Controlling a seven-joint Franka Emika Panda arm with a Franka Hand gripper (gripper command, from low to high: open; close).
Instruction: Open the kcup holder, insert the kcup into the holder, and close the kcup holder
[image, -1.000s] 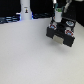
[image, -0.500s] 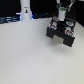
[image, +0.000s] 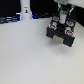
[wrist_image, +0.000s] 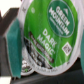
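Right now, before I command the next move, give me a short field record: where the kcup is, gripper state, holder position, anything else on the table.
kcup: green-topped kcup fills the wrist view, foil lid reading Green Mountain Dark Magic
gripper: gripper over the holder, shut on the kcup; a teal pad presses its side
kcup holder: black kcup holder on the exterior view's right, far part of the table
holder state: tray looks open, cups visible in slots; too blurred to count
other: white bottle-shaped object on the exterior view's left, far edge
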